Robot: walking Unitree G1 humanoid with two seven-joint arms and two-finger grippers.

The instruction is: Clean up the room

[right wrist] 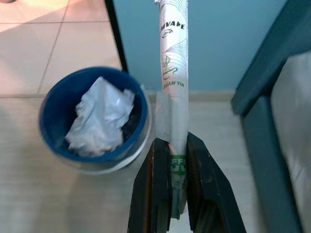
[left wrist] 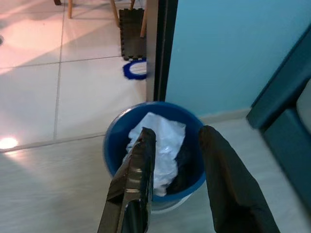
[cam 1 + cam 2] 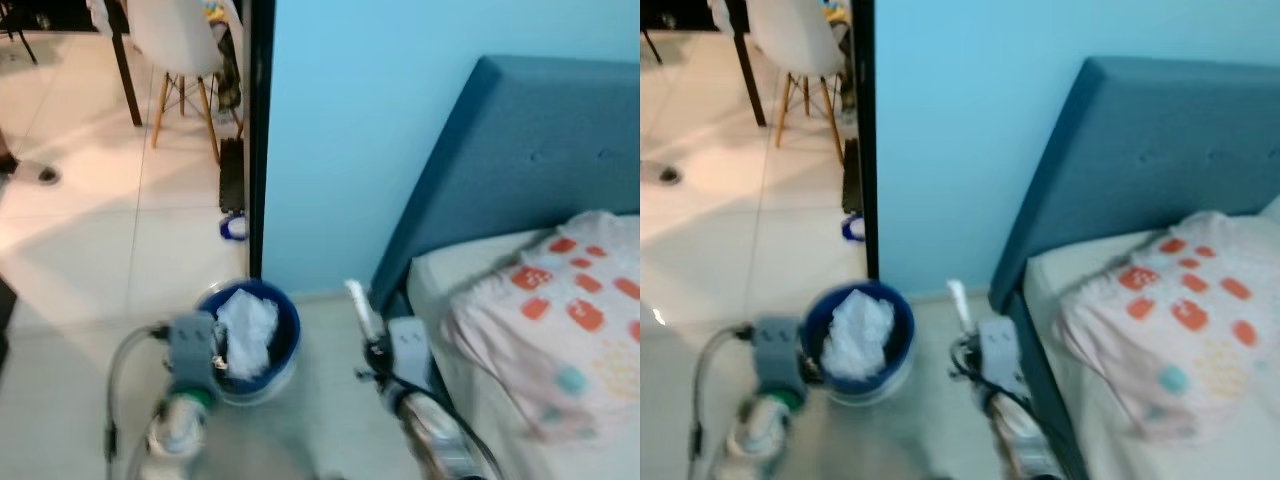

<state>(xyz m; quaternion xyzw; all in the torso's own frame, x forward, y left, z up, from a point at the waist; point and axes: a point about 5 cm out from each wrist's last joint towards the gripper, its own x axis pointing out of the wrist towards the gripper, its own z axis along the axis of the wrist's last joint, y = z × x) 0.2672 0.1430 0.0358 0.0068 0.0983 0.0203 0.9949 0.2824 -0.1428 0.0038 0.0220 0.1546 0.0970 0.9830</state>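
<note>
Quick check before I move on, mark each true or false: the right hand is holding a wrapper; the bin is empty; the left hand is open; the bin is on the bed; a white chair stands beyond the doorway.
1. The right hand holds a long white printed wrapper. True.
2. The blue bin is empty. False: crumpled white paper lies inside it.
3. The left hand is open. True: its fingers are apart, above the bin, gripping nothing.
4. The bin sits on the bed. False: it stands on the floor by the blue wall, beside the bed.
5. A white chair stands beyond the doorway. True.
</note>
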